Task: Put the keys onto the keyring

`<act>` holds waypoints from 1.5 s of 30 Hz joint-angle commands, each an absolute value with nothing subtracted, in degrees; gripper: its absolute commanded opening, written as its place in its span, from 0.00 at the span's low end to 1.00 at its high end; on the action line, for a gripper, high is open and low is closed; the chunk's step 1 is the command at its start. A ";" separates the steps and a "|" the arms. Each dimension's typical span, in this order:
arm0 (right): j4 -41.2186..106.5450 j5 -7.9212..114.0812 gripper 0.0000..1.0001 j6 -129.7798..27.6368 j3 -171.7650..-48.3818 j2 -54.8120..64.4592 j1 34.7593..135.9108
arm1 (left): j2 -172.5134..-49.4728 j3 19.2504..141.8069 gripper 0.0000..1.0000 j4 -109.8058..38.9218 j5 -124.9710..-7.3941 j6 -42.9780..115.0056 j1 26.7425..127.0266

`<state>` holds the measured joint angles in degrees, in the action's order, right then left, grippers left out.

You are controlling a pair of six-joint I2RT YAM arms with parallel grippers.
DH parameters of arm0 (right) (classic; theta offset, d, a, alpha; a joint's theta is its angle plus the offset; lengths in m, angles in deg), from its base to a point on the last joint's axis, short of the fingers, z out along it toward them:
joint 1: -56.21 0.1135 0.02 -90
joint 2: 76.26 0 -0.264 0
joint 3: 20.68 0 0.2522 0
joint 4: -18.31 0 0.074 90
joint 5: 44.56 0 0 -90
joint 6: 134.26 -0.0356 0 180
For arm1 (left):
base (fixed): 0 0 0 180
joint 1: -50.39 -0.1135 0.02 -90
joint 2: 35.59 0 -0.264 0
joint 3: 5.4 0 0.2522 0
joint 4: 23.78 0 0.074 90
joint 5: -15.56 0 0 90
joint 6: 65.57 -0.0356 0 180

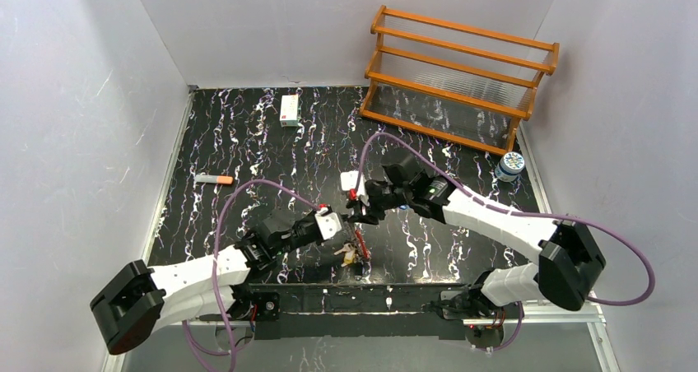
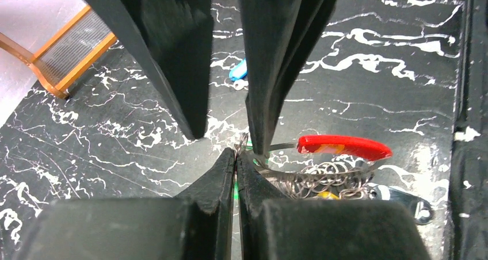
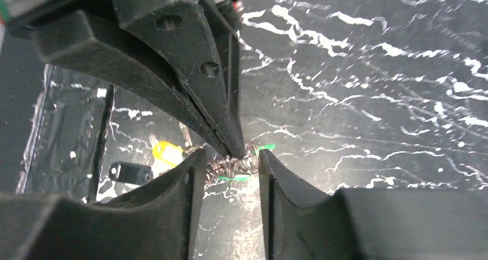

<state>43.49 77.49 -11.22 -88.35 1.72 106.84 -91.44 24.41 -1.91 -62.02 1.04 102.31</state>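
- Over the tabletop's [image 1: 272, 150] near middle, seen from above, left gripper [image 1: 342, 224] and right gripper [image 1: 360, 216] meet tip to tip, with the keyring [image 1: 355, 253] just beside them.
- Left wrist: its jaws are pinched tight on the keyring [image 2: 235, 185]. The blue key [image 2: 237, 70] lies farther off.
- Right wrist: its jaws stand narrowly apart, gripping nothing.
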 commanded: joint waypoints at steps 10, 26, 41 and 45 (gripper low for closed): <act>25.84 91.26 0.30 -20.44 -82.19 -5.12 98.18 | -86.84 13.90 0.00 25.24 -66.60 14.20 102.44; 18.67 99.41 0.42 -23.45 -78.73 -4.01 96.98 | -88.25 10.53 0.00 37.14 -66.66 17.22 102.43; 15.46 101.72 0.10 -26.06 -79.40 0.91 96.99 | -88.67 10.56 0.00 37.16 -66.70 17.31 102.42; 15.17 101.79 0.01 -26.13 -79.11 1.84 96.97 | -88.67 10.62 0.00 37.16 -66.71 17.23 102.44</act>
